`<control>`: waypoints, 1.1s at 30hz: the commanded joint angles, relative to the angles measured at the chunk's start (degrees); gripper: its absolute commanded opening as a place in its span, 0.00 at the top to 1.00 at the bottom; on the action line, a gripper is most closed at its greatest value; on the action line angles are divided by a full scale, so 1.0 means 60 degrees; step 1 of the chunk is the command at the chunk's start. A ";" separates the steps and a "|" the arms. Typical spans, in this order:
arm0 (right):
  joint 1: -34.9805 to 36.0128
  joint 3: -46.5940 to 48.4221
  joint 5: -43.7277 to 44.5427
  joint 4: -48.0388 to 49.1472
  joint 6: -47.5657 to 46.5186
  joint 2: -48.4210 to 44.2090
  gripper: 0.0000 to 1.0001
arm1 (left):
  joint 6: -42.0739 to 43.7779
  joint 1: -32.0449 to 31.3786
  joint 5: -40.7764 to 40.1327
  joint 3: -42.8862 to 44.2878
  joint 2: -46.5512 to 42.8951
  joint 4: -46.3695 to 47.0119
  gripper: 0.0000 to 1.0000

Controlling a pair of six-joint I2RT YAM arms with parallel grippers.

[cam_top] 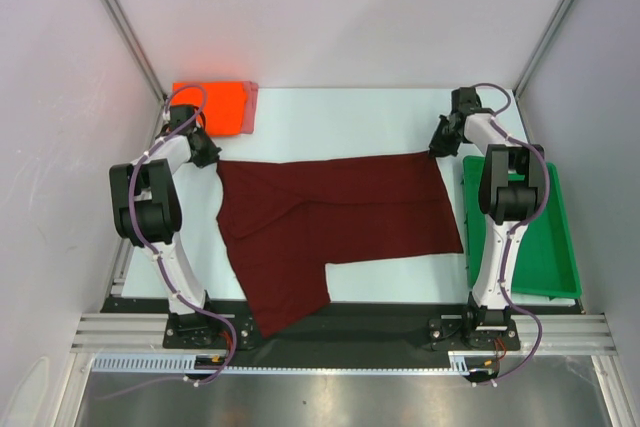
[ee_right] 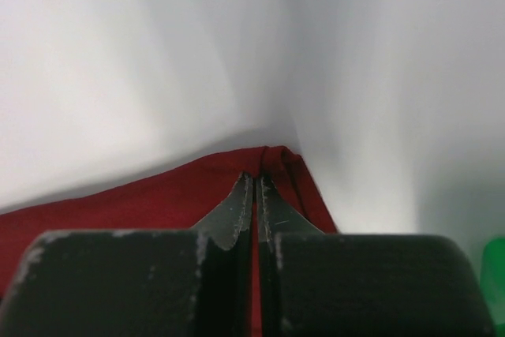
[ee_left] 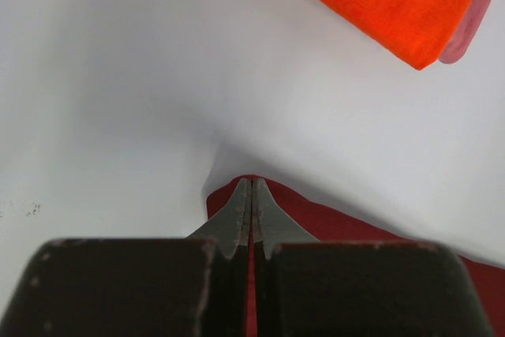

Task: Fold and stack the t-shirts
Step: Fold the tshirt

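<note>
Corners of maroon t-shirt (cam_top: 340,212) clamped in left end effector (ee_left: 251,192) and right end effector (ee_right: 254,184); pinkish t-shirt (ee_left: 473,21) barely shows.

Green tray (cam_top: 560,257) sits at table's (cam_top: 350,117) right edge.

Table (cam_top: 350,117) with maroon shirt (cam_top: 340,212), folded stack (cam_top: 215,107), tray (cam_top: 560,247)

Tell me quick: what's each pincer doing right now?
Left pincer: closed, pinching one far corner of the maroon shirt.
Right pincer: closed, pinching the other far corner of it.
</note>
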 commanded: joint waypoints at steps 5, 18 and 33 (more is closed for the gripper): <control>-0.0291 0.0389 0.0503 0.0679 -0.0045 -0.0345 1.00 | -0.0129 0.0291 -0.0157 -0.0182 -0.0397 0.0392 1.00; -0.0438 0.0388 -0.0800 0.1133 0.0041 -0.0155 0.83 | -0.0364 0.0320 0.0048 0.0038 -0.0061 0.0524 1.00; -0.0058 0.0799 -0.0230 0.0327 -0.0030 0.0125 0.70 | -0.0159 0.0320 0.0209 0.0067 0.0028 0.0568 1.00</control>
